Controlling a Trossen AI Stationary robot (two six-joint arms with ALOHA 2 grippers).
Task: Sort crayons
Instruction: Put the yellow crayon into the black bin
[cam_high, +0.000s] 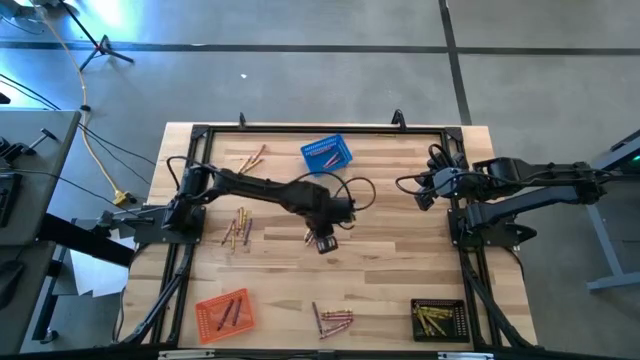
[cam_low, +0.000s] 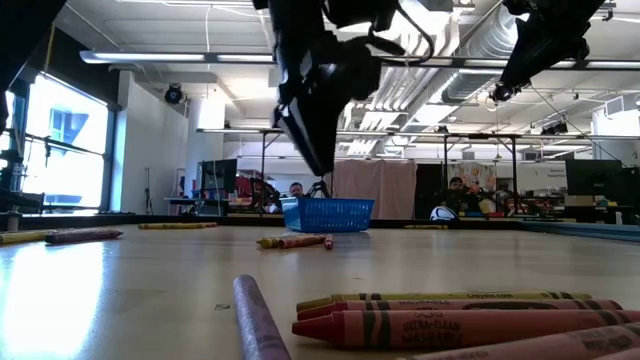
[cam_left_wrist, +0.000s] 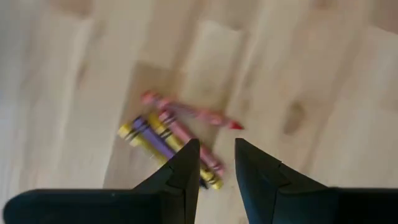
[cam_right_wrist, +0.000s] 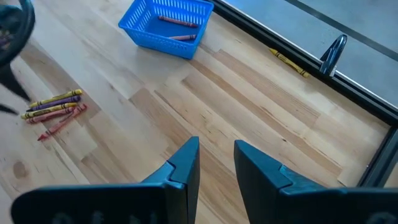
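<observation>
Several crayons (cam_left_wrist: 174, 140) lay mid-counter (cam_high: 400, 270). The left gripper (cam_left_wrist: 214, 163) hovered over them, jaws slightly apart and empty; picking one seemed next. The right gripper (cam_right_wrist: 215, 163), jaws apart, waited at right.

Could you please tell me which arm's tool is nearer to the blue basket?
Left. The left tool hangs over mid-table just short of the blue basket; the right tool waits at the table's right edge.

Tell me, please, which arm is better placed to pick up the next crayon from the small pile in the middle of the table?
Left. The left gripper hangs open right above the pile of crayons at mid-table, while the right gripper waits near the table's right edge, far from them.
</observation>
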